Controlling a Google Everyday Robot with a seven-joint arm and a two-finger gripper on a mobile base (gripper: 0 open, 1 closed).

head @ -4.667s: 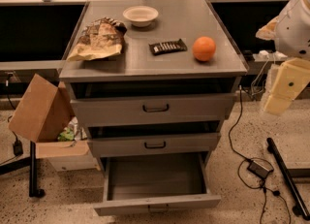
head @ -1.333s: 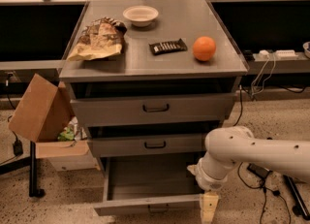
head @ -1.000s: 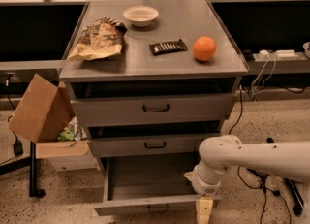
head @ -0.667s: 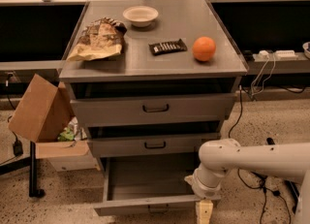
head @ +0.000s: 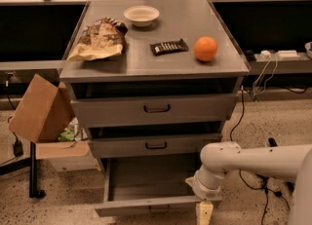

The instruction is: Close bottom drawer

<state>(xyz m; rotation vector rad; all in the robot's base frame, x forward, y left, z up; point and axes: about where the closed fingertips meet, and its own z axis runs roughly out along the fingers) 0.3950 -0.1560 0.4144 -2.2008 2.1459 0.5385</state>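
The bottom drawer (head: 146, 185) of the grey metal cabinet is pulled out, an empty shallow tray with a low front panel and a small dark handle (head: 159, 210). My gripper (head: 204, 213) hangs at the bottom edge of the view, at the right end of the drawer's front panel. Its cream finger (head: 204, 212) points down, just in front of the panel. My white arm (head: 243, 163) reaches in from the right, its wrist over the drawer's front right corner.
The middle drawer (head: 156, 145) and top drawer (head: 156, 108) stand slightly out. On the cabinet top lie a chip bag (head: 100, 39), a bowl (head: 141, 14), a dark snack bar (head: 168, 46) and an orange (head: 205, 48). A cardboard box (head: 41, 109) stands left; cables (head: 258, 80) lie right.
My arm came down from the upper right to the drawer's front right corner, then crept slightly left. The drawer stands out about as far as before.
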